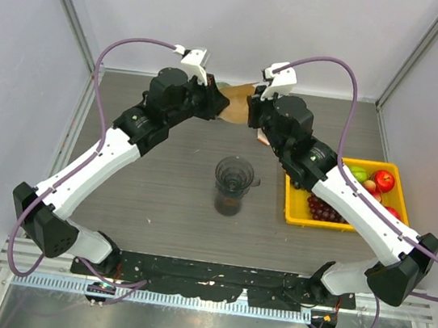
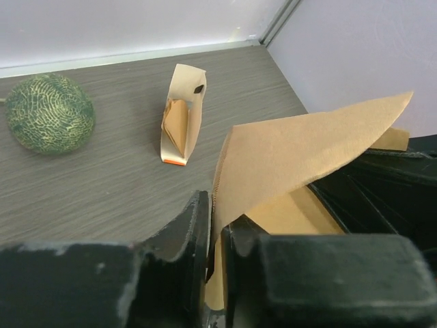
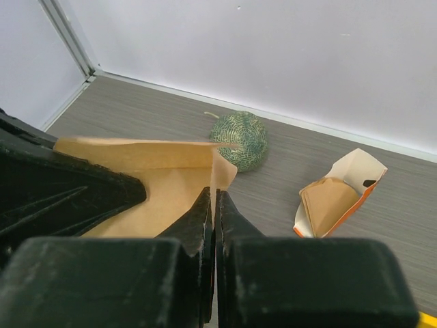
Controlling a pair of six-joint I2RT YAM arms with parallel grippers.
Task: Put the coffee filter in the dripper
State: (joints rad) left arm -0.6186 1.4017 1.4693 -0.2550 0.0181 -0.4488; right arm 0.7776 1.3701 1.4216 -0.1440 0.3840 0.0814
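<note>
The left gripper point(image 2: 213, 222) is pinching one edge of the coffee filter point(image 2: 300, 147). The right gripper point(image 3: 214, 205) is clamping the opposite edge, so the paper is hanging spread between them above the table point(image 1: 167, 181). Beyond the fingertips a pack of filters point(image 2: 181, 116) is standing, with a melon point(image 2: 49, 113) lying apart from it. The dripper point(image 1: 235, 174) is sitting well behind both grippers, toward the arm bases.
</note>
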